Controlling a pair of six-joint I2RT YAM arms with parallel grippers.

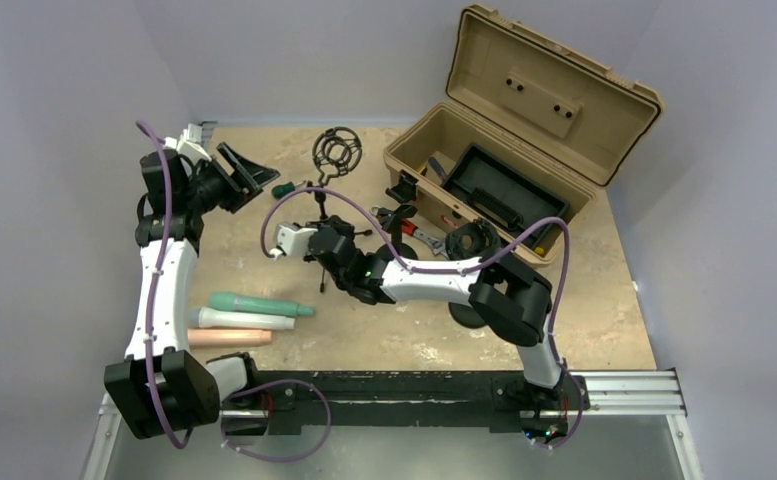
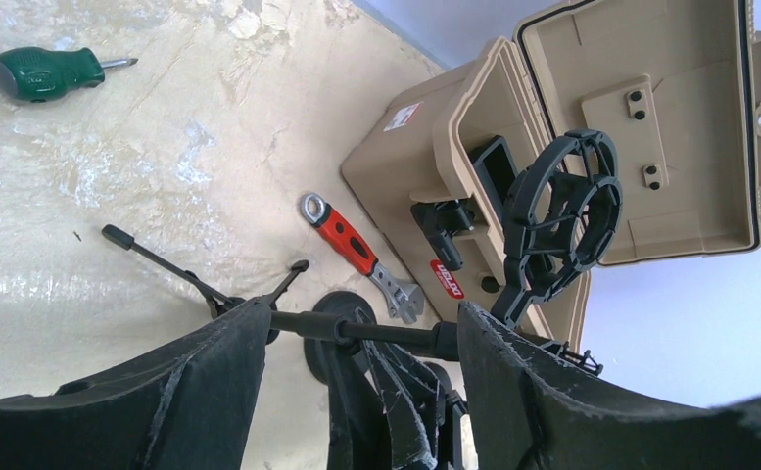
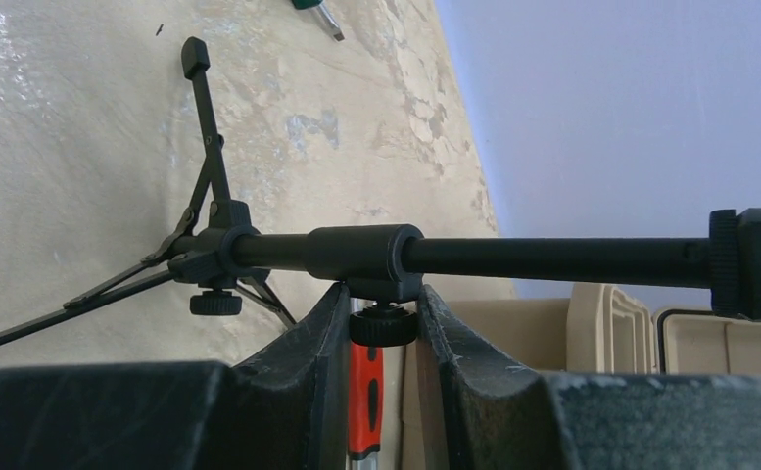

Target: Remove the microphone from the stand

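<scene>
The stand (image 3: 356, 253) is being held upright on the surface (image 1: 604, 300) by the right claw (image 3: 383, 311), which is clenched on the clamp knob (image 3: 383, 328) under the stand's collar, one finger on each side of it. The left claw (image 2: 363, 311) is being kept released, with its fingers spread wide and nothing between them. It is poised well apart from the stand, near the far left of the surface.

The shock mount (image 1: 337, 150) at the top of the stand is being shown empty in the left wrist view, with no microphone seated in its ring. Three microphone-shaped items are lying side by side on the surface beside the left arm: a teal one (image 1: 254, 303), a white one (image 1: 239, 320) and a peach one (image 1: 226, 338). Which of them is the task's microphone cannot be told.

Since the mount is bare, the removal itself is being judged as done, and the step in hand looks like the closing one. The next move calls for the right claw to be loosened gently, so that the tripod is not tipped towards the open toolbox (image 1: 524, 150).
</scene>
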